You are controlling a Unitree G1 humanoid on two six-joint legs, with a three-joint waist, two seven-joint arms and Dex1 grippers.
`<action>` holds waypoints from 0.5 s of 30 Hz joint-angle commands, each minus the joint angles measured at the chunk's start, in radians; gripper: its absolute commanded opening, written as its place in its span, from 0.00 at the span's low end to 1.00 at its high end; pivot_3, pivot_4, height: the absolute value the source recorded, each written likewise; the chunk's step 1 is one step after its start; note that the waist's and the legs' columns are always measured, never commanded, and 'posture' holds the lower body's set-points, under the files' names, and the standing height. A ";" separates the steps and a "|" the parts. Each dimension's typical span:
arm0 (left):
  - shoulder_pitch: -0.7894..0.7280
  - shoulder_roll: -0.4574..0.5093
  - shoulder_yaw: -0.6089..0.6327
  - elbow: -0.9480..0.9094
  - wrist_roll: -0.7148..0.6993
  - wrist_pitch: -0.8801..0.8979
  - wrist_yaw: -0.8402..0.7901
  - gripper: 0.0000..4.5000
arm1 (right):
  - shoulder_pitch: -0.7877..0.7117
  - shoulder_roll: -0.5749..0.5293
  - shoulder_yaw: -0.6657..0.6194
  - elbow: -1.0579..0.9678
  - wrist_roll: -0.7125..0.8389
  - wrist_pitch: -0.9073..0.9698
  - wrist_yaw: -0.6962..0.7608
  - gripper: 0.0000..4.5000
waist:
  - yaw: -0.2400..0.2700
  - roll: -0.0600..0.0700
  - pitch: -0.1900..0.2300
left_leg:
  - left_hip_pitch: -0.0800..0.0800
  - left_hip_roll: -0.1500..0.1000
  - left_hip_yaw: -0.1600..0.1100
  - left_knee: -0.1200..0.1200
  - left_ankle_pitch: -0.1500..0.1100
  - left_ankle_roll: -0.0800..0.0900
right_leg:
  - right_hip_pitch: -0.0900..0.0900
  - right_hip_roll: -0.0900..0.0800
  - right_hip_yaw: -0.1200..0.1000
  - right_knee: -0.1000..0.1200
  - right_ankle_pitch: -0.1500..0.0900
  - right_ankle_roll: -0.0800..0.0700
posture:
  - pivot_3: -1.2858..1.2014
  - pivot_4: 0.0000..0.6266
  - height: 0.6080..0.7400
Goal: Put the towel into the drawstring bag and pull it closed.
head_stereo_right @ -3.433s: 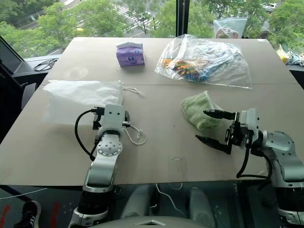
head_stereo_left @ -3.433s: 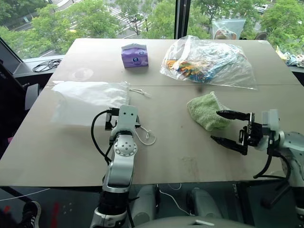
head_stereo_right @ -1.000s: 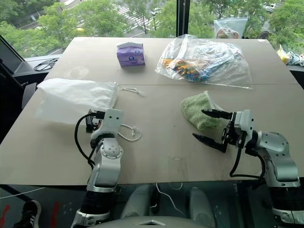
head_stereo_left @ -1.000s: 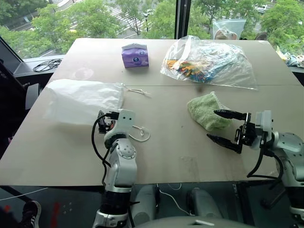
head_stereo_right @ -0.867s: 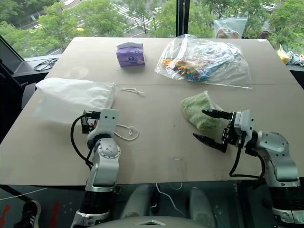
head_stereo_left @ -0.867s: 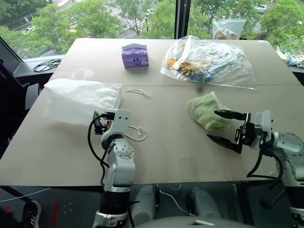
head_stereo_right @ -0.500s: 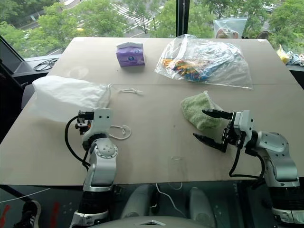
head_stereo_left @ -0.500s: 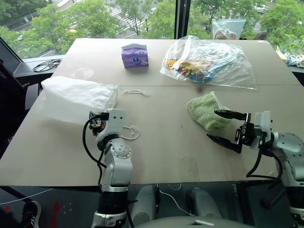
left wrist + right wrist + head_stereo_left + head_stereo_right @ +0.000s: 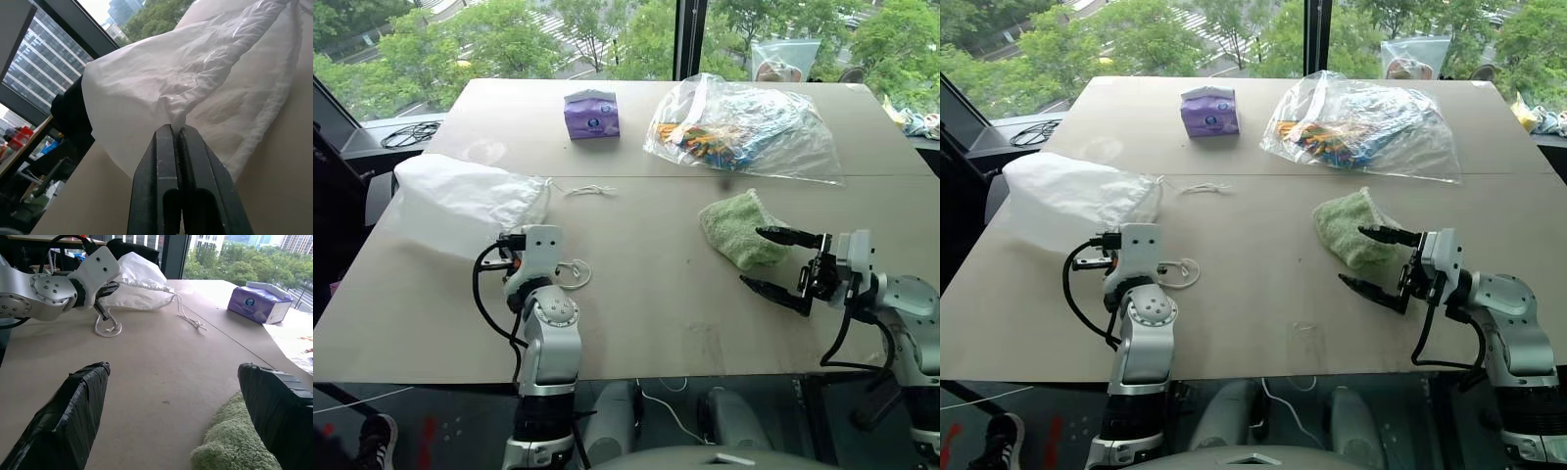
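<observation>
Left hand [image 9: 171, 134] is closed tight on a pinch of the drawstring bag [image 9: 460, 201], which lies near the table's [image 9: 646, 313] left edge. Its fabric looks thin, light and slippery, so I think a grip near the mouth hem holds better. Right hand [image 9: 781, 264] stands wide open, empty, just beside the towel [image 9: 736, 228] toward the right edge; soft and fluffy, it should squeeze easily.

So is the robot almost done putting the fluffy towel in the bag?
Not nearly. Done: the left claw has pinched shut on a fold of the white drawstring bag. In hand: only that grip. Left: the green towel lies on the table outside the bag, by the open right claw, and the cords lie loose, unpulled.
</observation>
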 commanded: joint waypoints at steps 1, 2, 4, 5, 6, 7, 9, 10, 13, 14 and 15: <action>-0.013 0.013 -0.045 -0.072 -0.026 -0.064 -0.063 0.01 | -0.027 -0.008 -0.031 -0.004 -0.022 -0.027 -0.043 1.00 | 0.000 0.000 0.000 | 0.000 0.000 0.000 0.000 0.000 0.000 | 0.000 0.000 0.000 0.000 0.000 0.000 | 0.52 0.24 1.00; -0.019 0.017 -0.065 -0.079 -0.033 -0.059 -0.103 0.01 | -0.042 -0.008 -0.030 0.009 -0.057 -0.029 -0.082 1.00 | 0.000 0.000 0.000 | 0.000 0.000 0.000 0.000 0.000 0.000 | 0.000 0.000 0.000 0.000 0.000 0.000 | 0.52 0.24 1.00; -0.032 -0.001 -0.078 -0.094 -0.066 -0.049 -0.150 0.01 | -0.069 -0.006 -0.026 0.032 -0.114 -0.026 -0.151 1.00 | 0.000 0.000 0.000 | 0.000 0.000 0.000 0.001 0.000 0.000 | 0.000 0.000 0.000 0.000 -0.001 -0.002 | 0.52 0.24 1.00; -0.039 -0.024 -0.074 -0.104 -0.093 -0.036 -0.164 0.01 | -0.085 -0.005 -0.022 0.044 -0.143 -0.024 -0.185 1.00 | 0.000 0.000 0.000 | 0.000 0.000 0.000 0.001 0.000 0.000 | 0.000 0.000 0.000 0.000 -0.001 -0.002 | 0.52 0.24 1.00; -0.048 -0.042 -0.075 -0.115 -0.121 -0.023 -0.189 0.01 | -0.104 -0.005 -0.015 0.057 -0.165 -0.031 -0.203 1.00 | 0.000 0.000 0.000 | 0.000 0.000 0.000 0.001 0.000 0.000 | 0.000 0.001 0.000 0.001 -0.001 -0.002 | 0.52 0.24 1.00; -0.057 -0.056 -0.085 -0.125 -0.150 -0.014 -0.225 0.01 | -0.124 -0.005 -0.006 0.070 -0.186 -0.027 -0.222 1.00 | 0.000 0.000 0.000 | 0.000 0.000 0.000 0.002 0.000 0.000 | 0.000 0.001 0.000 0.001 -0.001 -0.002 | 0.52 0.24 1.00; -0.068 -0.081 -0.103 -0.150 -0.188 0.015 -0.277 0.01 | -0.159 -0.009 0.019 0.087 -0.221 -0.003 -0.246 1.00 | 0.000 0.000 0.000 | 0.000 0.000 0.001 0.003 0.000 0.000 | 0.000 0.002 0.000 0.001 -0.001 -0.001 | 0.52 0.24 1.00; -0.075 -0.109 -0.091 -0.166 -0.225 0.040 -0.293 0.01 | -0.176 -0.014 0.038 0.094 -0.252 0.010 -0.260 1.00 | -0.001 0.000 0.000 | 0.000 0.000 0.001 0.003 0.000 0.000 | 0.000 0.004 0.000 0.001 -0.001 -0.001 | 0.52 0.24 1.00; -0.120 -0.186 -0.024 -0.198 -0.359 0.135 -0.335 0.01 | -0.233 -0.038 0.109 0.112 -0.383 0.153 -0.351 1.00 | -0.003 0.000 0.000 | 0.000 0.000 0.000 0.003 0.000 0.000 | 0.000 0.005 0.001 0.001 0.001 0.001 | 0.52 0.24 1.00; -0.131 -0.184 -0.019 -0.202 -0.380 0.153 -0.339 0.01 | -0.243 -0.043 0.119 0.109 -0.403 0.199 -0.374 1.00 | -0.002 0.000 0.000 | -0.001 0.000 0.000 0.003 0.000 0.000 | 0.000 0.006 0.001 0.001 0.001 0.001 | 0.52 0.24 1.00; -0.138 -0.175 -0.020 -0.207 -0.384 0.160 -0.332 0.01 | -0.250 -0.044 0.126 0.104 -0.405 0.228 -0.377 1.00 | -0.002 0.000 0.000 | -0.001 0.000 0.000 0.003 0.000 0.000 | 0.000 0.006 0.000 0.001 0.001 0.001 | 0.52 0.24 1.00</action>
